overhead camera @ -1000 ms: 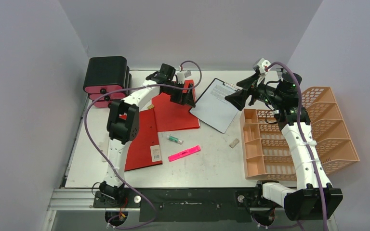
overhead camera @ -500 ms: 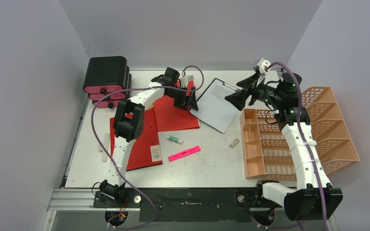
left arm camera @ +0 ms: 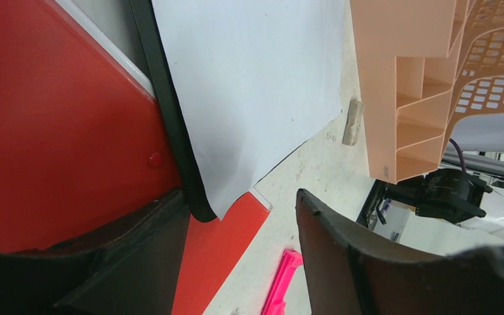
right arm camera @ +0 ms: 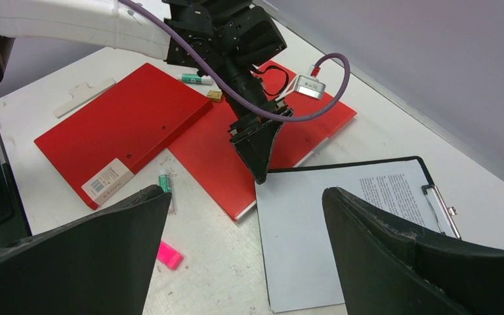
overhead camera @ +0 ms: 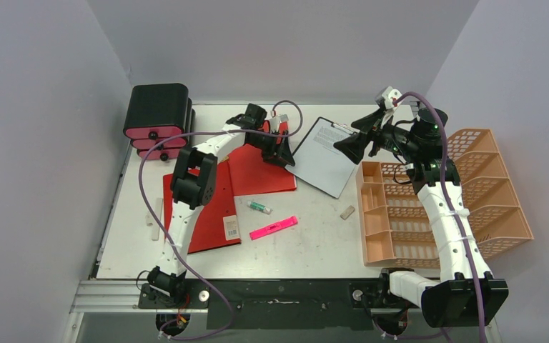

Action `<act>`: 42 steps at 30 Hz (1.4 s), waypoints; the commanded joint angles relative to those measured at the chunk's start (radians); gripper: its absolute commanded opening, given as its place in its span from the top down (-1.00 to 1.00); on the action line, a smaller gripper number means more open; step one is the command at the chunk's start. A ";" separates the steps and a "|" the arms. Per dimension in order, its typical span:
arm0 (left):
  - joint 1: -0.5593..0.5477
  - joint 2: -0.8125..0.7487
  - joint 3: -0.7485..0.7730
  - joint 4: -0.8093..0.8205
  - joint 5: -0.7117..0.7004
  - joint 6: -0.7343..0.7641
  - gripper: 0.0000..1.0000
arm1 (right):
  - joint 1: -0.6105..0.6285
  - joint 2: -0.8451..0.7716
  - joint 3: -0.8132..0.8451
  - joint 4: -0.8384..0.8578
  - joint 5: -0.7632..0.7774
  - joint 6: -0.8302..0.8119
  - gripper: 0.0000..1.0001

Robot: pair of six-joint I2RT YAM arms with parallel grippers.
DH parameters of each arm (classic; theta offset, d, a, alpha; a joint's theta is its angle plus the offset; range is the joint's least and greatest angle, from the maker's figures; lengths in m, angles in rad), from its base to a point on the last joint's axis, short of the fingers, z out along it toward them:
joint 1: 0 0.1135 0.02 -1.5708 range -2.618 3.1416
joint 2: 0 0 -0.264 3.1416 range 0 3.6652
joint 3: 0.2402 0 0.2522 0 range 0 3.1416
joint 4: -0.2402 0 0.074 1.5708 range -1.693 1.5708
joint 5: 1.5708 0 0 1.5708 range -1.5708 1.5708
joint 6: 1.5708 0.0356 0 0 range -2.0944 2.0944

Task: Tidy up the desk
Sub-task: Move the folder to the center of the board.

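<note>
Left gripper (left arm camera: 239, 197): jaws partly apart, astride the near-left corner of the clipboard (overhead camera: 322, 158). The sheet's corner lies between the fingers and a strip of bare desk (overhead camera: 314, 243) shows beside one of them. Whether the other finger touches the board's black edge cannot be told. Nothing is lifted.
Left arm: reaches from the near-left base to far centre, wrist tipped down.
Right gripper (right arm camera: 246, 192): jaws wide, nothing between them. It hangs above the far right of the desk, pointing left toward the clipboard.
Desk: white scuffed tabletop with a silver rim and a black rail along the near edge. It lies under both arms and carries everything listed here.
Clipboard: flat, far centre-right, holding a white printed sheet with the metal clip at its far end. Its near-left corner meets the corner of the far red folder (overhead camera: 261, 173).
Near red folder (overhead camera: 211, 207): flat, left of centre, with a white sticker at its near-right corner. It touches the far one.
Marker (overhead camera: 260, 207): small, green and white, just near of the far folder.
Pink highlighter (overhead camera: 274, 227): near centre, right of the stickered folder.
Beige block (overhead camera: 347, 212): small, just left of the rack.
Orange rack (overhead camera: 429, 207): perforated, at the right side.
Drawer box (overhead camera: 159, 118): black with pink drawers, far-left corner.
White strip (overhead camera: 154, 218): by the left edge.
</note>
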State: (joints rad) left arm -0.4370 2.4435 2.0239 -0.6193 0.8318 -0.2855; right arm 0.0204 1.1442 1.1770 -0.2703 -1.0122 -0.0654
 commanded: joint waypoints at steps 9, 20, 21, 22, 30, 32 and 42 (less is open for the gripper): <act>0.027 0.005 -0.089 0.168 0.016 -0.146 0.00 | -0.005 -0.003 -0.009 0.074 0.006 0.017 -0.80; 0.028 0.028 -0.127 0.247 -0.007 -0.246 0.29 | -0.010 0.003 -0.022 0.110 0.015 0.050 -0.80; 0.028 0.029 -0.126 0.251 -0.003 -0.250 0.30 | -0.010 0.004 -0.022 0.112 0.017 0.050 -0.80; 0.027 0.030 -0.126 0.255 -0.001 -0.253 0.30 | -0.010 0.005 -0.022 0.113 0.018 0.052 -0.80; 0.016 0.052 -0.099 0.238 -0.001 -0.252 0.35 | -0.010 0.011 -0.026 0.126 0.023 0.065 -0.80; 0.013 0.059 -0.095 0.236 0.003 -0.251 0.36 | -0.009 0.011 -0.026 0.127 0.024 0.065 -0.79; 0.007 0.079 -0.086 0.226 0.011 -0.256 1.00 | -0.002 0.048 -0.026 0.145 0.056 0.086 -0.80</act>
State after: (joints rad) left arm -0.4179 2.4863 1.9190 -0.3981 0.8856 -0.5568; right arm 0.0185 1.1660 1.1446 -0.1928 -0.9859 -0.0021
